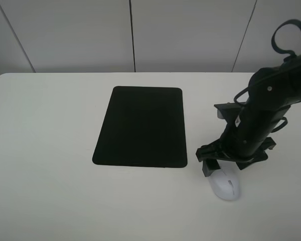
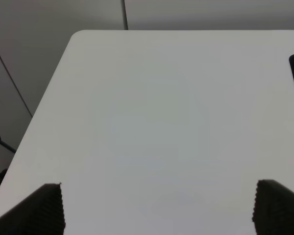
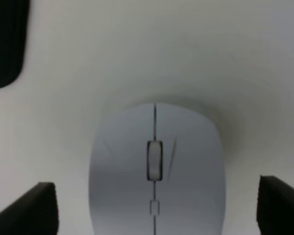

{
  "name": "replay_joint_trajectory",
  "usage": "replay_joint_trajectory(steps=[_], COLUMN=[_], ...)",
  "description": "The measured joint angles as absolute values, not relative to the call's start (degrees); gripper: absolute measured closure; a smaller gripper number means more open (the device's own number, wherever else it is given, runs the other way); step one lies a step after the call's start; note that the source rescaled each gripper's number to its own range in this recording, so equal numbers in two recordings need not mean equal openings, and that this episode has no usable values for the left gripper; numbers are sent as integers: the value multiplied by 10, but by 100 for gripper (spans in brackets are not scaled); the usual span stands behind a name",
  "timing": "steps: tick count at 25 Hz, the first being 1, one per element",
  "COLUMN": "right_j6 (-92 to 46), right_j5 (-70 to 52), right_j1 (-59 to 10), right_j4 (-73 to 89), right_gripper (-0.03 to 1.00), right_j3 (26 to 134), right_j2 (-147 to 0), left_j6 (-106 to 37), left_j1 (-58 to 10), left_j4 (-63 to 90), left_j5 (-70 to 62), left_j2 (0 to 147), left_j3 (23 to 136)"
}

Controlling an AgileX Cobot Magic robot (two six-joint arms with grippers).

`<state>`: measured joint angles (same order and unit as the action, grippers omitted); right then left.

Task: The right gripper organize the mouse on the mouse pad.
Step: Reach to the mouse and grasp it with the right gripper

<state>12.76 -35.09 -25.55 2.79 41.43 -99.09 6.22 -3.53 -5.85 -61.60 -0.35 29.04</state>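
Small white oval mouse point(image 1: 224, 187): lower right of frame, beside, not on, flat matte-black rectangular mouse pad point(image 1: 140, 126). Black right gripper point(image 1: 226, 168): fingers point(image 3: 29, 210) spread astride mouse. Grasp, transfer outstanding.

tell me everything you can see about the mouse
The mouse is small, white and oval, smooth plastic by its look, with a grey scroll wheel set on a centre seam. It lies flat on the white table, off the mouse pad, just past the pad's near right corner in the high view. The right gripper hangs over it, jaws open on either side, neither seen touching it.
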Motion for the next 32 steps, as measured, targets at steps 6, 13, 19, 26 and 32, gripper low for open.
replay_joint_trajectory(steps=[6, 13, 19, 26, 32], right_j6=[129, 134, 138, 138, 138], right_j5=[-338, -334, -334, -334, -332], right_j1=[-262, -276, -276, -276, -276], right_j4=[29, 39, 34, 34, 31], right_gripper=[-3, -3, -3, -3, -2], right_j3=[414, 414, 414, 414, 415], right_j2=[-1005, -1032, -1044, -1044, -1056], left_j6=[62, 62, 62, 62, 62], left_j1=[-35, -35, -35, -35, -35], left_j4=[-58, -58, -58, -58, -58], left_j5=[-616, -616, -616, -616, -616], left_j2=[-3, -3, -3, -3, -3], left_j3=[290, 290, 290, 290, 290])
